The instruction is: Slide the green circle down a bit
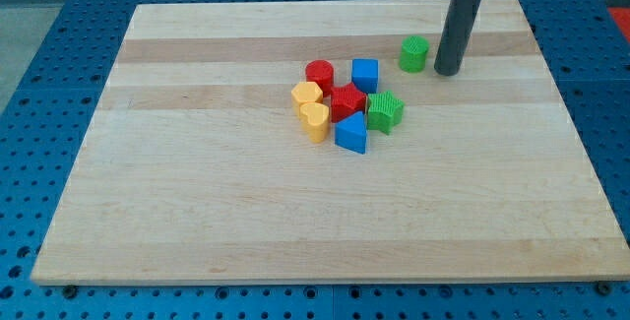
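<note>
The green circle (414, 54) sits alone on the wooden board (197, 192), toward the view's upper right. My tip (448, 71) rests on the board just to the right of it, a small gap apart. The dark rod rises from there out of the view's top. Below and left of the green circle lies a tight cluster: a red circle (319, 74), a blue cube (365, 74), a red star (346, 102), a green star (385, 112), a blue triangle-like block (351, 134), and two yellow blocks (307, 94) (315, 121).
The board lies on a blue perforated table (39, 113) that shows on all sides. The board's top edge runs a short way above the green circle and my tip.
</note>
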Controlling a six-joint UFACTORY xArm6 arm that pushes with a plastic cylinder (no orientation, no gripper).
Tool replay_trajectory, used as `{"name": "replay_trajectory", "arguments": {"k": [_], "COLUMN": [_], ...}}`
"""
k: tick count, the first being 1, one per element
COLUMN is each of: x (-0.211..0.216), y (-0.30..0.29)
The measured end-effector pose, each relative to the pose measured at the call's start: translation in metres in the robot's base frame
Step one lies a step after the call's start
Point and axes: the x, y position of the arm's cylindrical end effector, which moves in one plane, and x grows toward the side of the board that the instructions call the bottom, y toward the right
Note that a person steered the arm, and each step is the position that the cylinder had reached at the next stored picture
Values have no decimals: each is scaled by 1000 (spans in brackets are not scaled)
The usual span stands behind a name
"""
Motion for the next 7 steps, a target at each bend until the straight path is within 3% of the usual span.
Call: {"name": "replay_trajectory", "arguments": {"k": [2,7], "x": [-32,-50], "y": [-19,-65]}}
